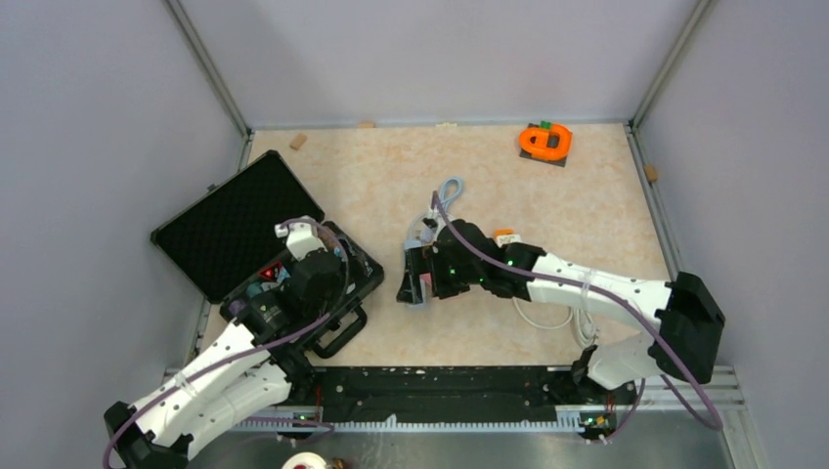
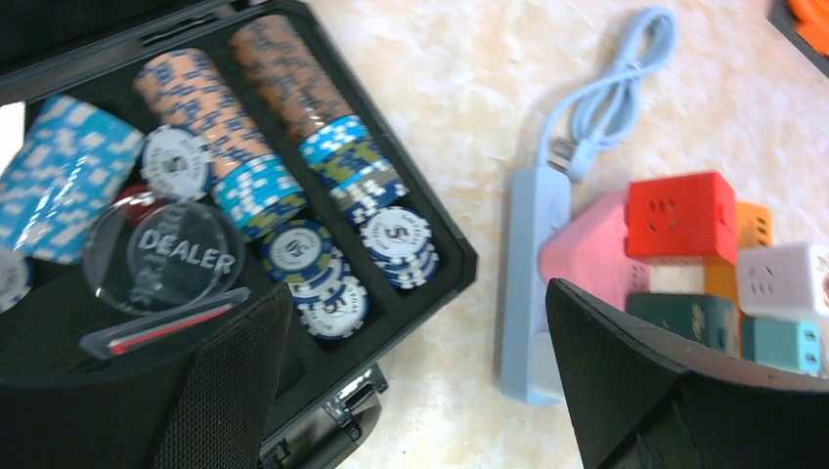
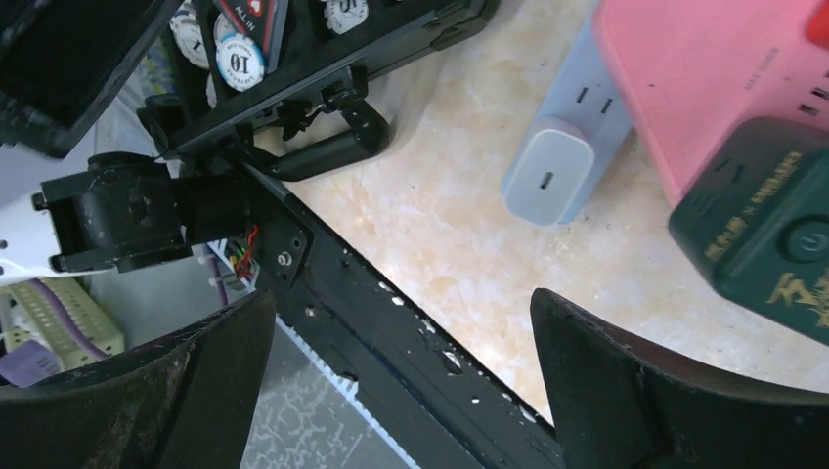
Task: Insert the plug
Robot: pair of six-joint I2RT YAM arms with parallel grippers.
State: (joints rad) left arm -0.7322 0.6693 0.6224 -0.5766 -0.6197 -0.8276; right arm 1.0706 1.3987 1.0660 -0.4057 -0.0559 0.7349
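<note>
Top external: fixed high above the near edge, looking down over the whole desk [image 1: 391, 186]. Left wrist: close, tilted down on chip case [image 2: 411, 322] and blue power strip [image 2: 528, 293]. Right wrist: close, facing the near edge; shares strip and case with left wrist.

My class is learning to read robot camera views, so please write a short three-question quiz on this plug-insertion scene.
1. True or false: the right gripper is open and holds nothing.
2. The clear DEALER button lies: A) in the poker chip case; B) on the table; C) on the pink block.
3. What colour is the power strip that the white charger sits on?
Key: 1 true; 2 A; 3 light blue.
</note>
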